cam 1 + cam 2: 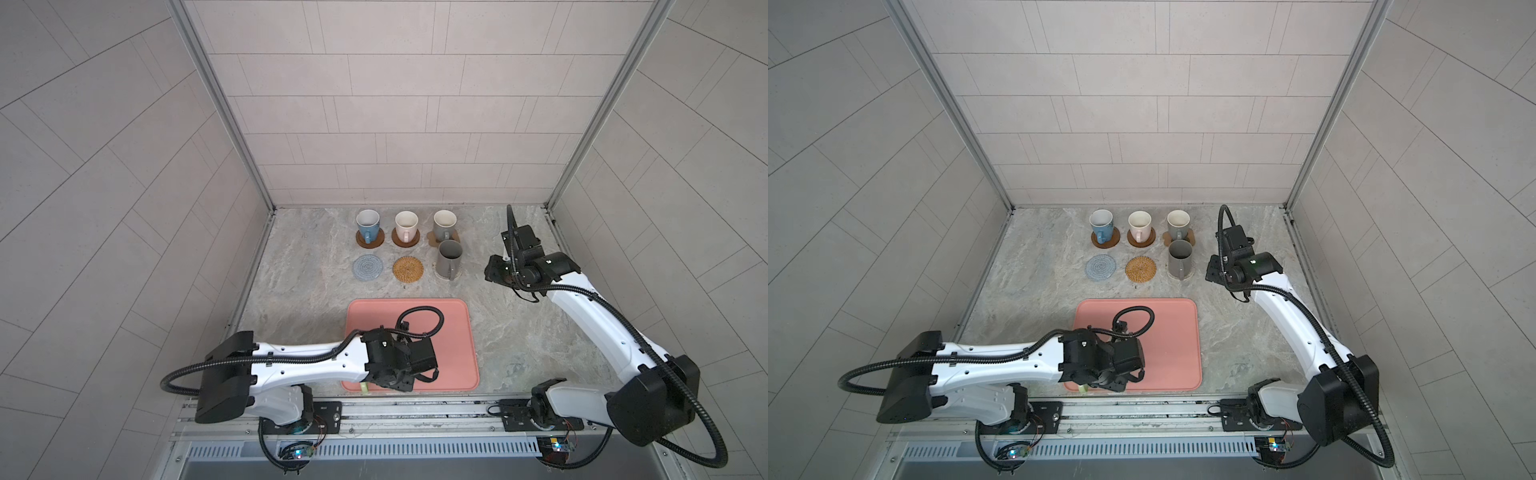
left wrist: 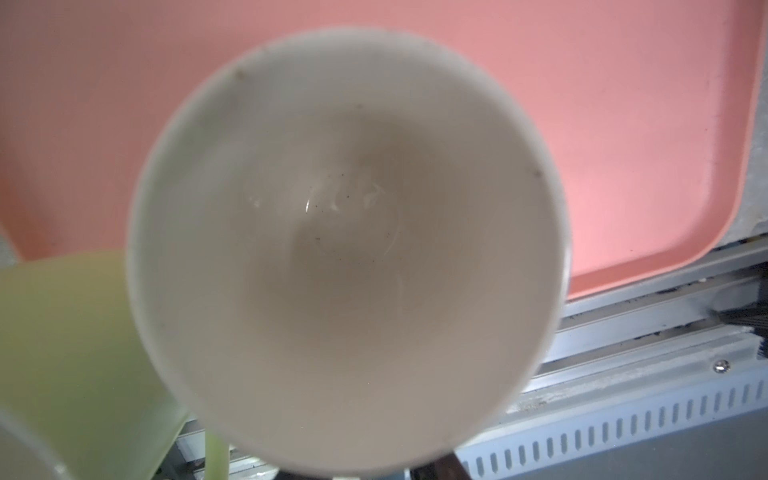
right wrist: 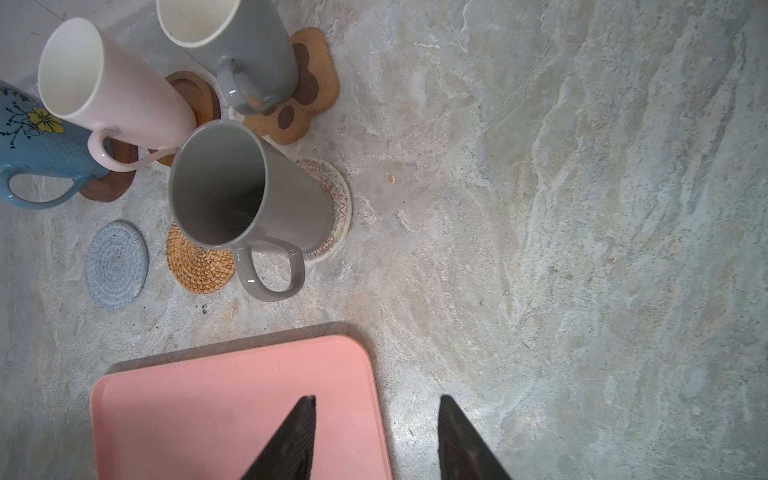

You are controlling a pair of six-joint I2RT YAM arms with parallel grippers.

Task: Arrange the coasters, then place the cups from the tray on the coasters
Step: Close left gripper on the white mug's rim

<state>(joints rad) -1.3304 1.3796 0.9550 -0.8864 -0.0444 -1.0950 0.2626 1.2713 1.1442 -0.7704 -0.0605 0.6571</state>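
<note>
Left gripper (image 1: 395, 380) over a cream-lined cup (image 2: 345, 249) at the near edge of the tray (image 2: 623, 124), a yellow-green cup (image 2: 62, 353) just beside it; whether it grips cannot be told. Right gripper (image 3: 377, 399), jaws apart and empty, near the tall grey cup (image 3: 249, 199) standing on a woven coaster (image 3: 338, 195)

Back wall (image 1: 399, 104): pale beige rectangular tiles, staggered joints.
Left wall (image 1: 104, 187), right wall (image 1: 685, 187): same tile, joints slanting in both top views.
Corner posts (image 1: 226, 112): grey metal, meeting the tabletop's back corners.
Tabletop (image 3: 582, 208): grey-beige marble pattern, matte, a few dark specks.
Front edge: aluminium rail (image 1: 415, 409), slotted vent panel (image 1: 415, 449) below it.
Light: soft, even, faint shadows.
</note>
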